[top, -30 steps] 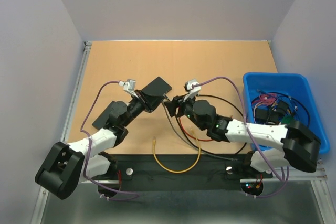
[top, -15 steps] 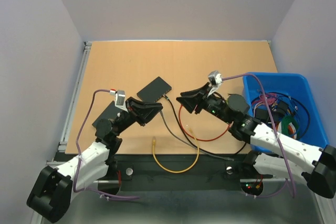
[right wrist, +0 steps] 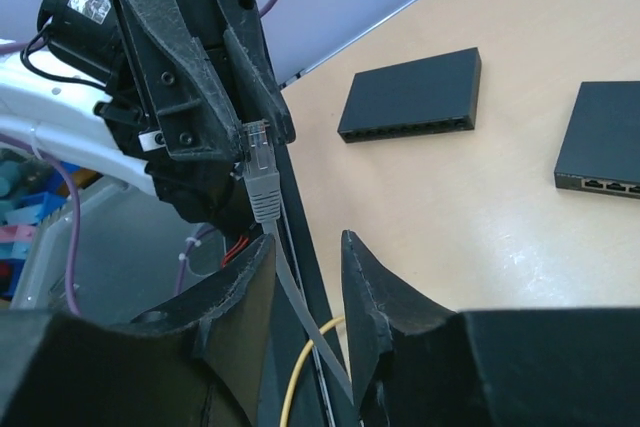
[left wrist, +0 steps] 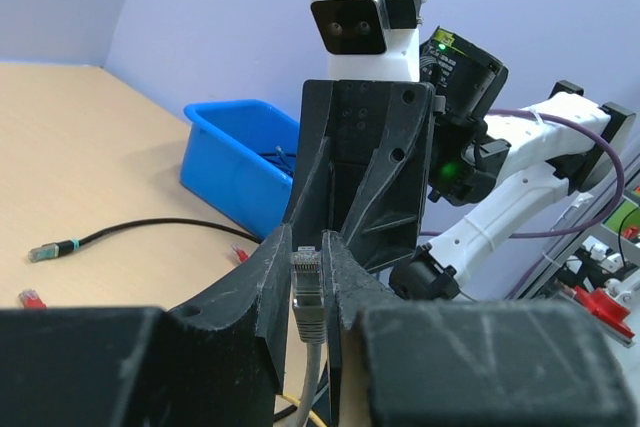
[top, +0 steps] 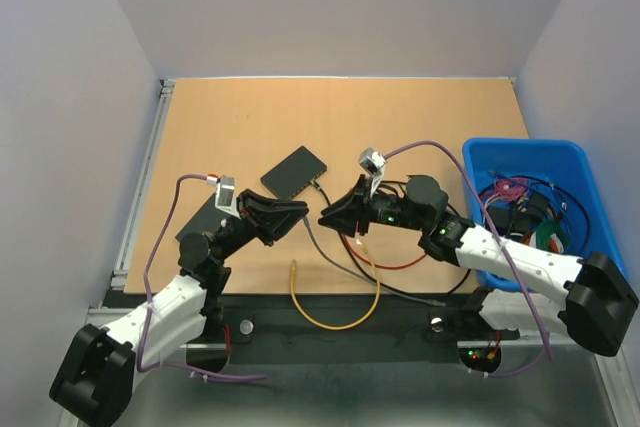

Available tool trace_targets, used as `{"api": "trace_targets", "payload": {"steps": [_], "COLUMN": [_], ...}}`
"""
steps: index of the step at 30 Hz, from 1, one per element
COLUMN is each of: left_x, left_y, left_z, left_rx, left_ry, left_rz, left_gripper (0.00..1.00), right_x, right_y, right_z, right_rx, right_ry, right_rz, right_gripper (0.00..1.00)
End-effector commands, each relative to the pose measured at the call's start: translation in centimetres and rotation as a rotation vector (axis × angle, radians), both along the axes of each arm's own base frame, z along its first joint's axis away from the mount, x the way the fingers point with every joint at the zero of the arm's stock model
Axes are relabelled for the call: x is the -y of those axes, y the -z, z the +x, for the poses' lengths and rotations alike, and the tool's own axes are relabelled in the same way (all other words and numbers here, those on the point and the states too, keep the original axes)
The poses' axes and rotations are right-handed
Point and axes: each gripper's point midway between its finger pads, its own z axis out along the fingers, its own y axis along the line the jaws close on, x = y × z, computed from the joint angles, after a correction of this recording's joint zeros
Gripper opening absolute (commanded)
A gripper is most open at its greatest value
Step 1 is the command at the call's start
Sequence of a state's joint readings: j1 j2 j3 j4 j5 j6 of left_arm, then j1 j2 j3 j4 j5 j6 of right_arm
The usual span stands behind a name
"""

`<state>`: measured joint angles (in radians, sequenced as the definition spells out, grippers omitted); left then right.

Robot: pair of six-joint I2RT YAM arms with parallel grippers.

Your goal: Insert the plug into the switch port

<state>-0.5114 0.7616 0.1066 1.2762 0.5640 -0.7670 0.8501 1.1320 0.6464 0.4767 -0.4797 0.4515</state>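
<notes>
1. My left arm [top: 165,302] reaches forward and inward from its base, elbow bent.
2. The left end effector [top: 298,210] points to the right, its fingers pinched on a grey plug [left wrist: 305,277].
3. My right arm [top: 520,259] stretches out leftward.
4. The right end effector [top: 328,217] faces the left one tip to tip, close by, with its fingers parted.

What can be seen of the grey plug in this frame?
The plug is a clear plastic network connector with a grey boot and thin grey cable trailing down. It is pinched, tip up in both wrist views, between the fingers of the left hand, off the table. The open right hand faces it; the cable runs down beyond its fingertips.
</notes>
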Motion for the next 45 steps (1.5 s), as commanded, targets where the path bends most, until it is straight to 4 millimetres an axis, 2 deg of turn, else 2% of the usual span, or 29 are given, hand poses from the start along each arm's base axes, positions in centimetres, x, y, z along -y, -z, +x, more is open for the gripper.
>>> {"api": "trace_targets", "payload": {"steps": [1,14,26,45], "left_x": [-1.0,-0.8,-1.0,-1.2], "left_y": [-4.5,-4.3,-4.5,-4.8], "left_z": [-2.4,-2.6,-3.0,-3.2], "left_rx": [0.205,0.201,0.213,0.218], "left_ry": [0.020,0.054,0.053,0.049], "left_rz": [-0.123,-0.139,-0.144,-0.154], "left_gripper": [0.00,0.00,0.00,0.00], "right_x": [-0.8,-1.9,-2.6,-3.3], "right_y": [-3.7,-3.8,-2.3,-1.1], "right_z": [-0.6,-0.3,0.2,0.5], "right_rx": [0.063,0.056,0.024,-0.011], "right_ry": [-0.067,-0.105,-0.109,-0.123], "right_rz": [0.099,0.116,0.100,0.092], "right_gripper": [0.38,0.36,0.36,0.36]}}
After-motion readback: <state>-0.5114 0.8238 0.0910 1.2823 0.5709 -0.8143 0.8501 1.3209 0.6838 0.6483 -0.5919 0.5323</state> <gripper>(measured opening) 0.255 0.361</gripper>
